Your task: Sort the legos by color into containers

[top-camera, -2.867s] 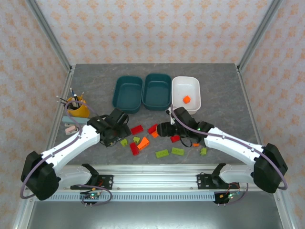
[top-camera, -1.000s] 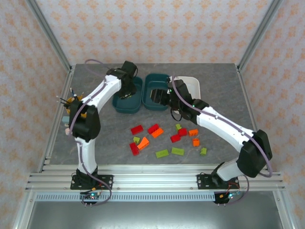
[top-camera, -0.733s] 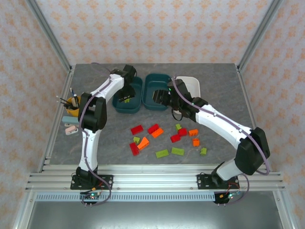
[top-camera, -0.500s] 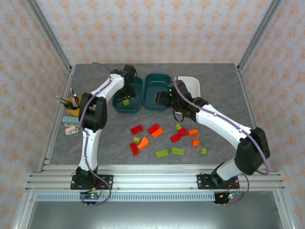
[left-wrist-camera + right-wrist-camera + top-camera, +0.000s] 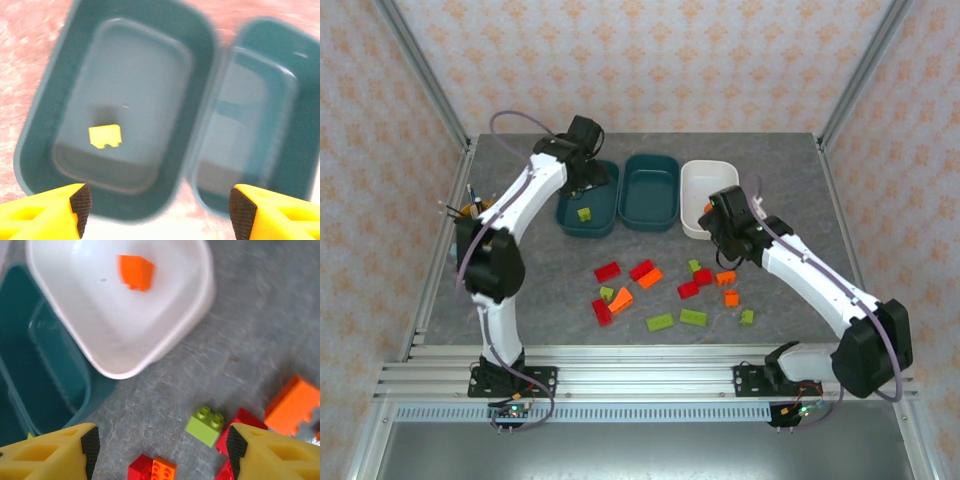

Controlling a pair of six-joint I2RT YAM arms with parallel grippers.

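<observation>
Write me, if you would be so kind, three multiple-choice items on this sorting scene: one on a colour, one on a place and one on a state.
1. What colour is the one brick in the white tray?
A. red
B. orange
C. lime green

2. Which container holds a lime green brick?
A. the white tray
B. the left dark teal tray
C. the middle dark teal tray

3. How does the left gripper stand?
A. shut on a red brick
B. shut on nothing
C. open and empty

Answers:
1 B: the orange brick lies on the white floor in the right wrist view.
2 B: the left wrist view shows it on that tray's floor.
3 C: its fingers stand wide apart above that tray with nothing between them.
</observation>
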